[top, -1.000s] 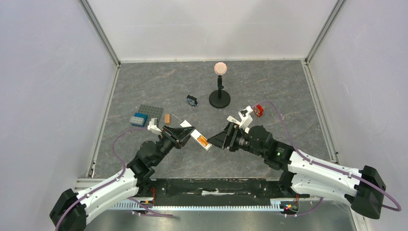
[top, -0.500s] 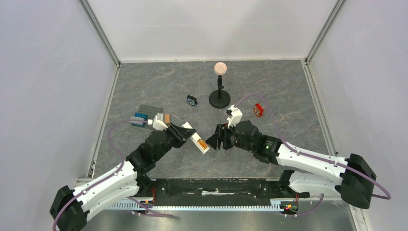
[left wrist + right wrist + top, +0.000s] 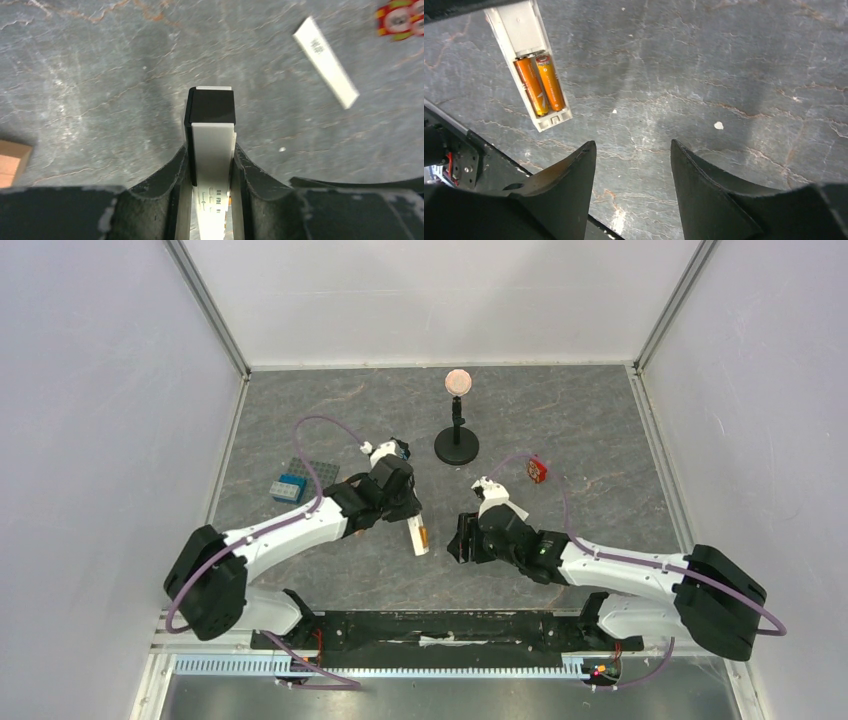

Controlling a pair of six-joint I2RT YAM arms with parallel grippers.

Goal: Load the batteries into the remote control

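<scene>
The left gripper (image 3: 210, 156) clamps the remote control (image 3: 212, 131) at the middle of the bench (image 3: 580, 420), both batteries (image 3: 540, 84) seated in its open compartment, while the right gripper (image 3: 632, 146) stands apart and empty nearby.

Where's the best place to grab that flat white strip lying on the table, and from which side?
Take the white strip near its middle, across the narrow width, pinching its two long edges and coming straight down from above. It lies flat on the table, long and thin, so only those edges offer a hold. A mid-length grip should keep it from tipping.
</scene>
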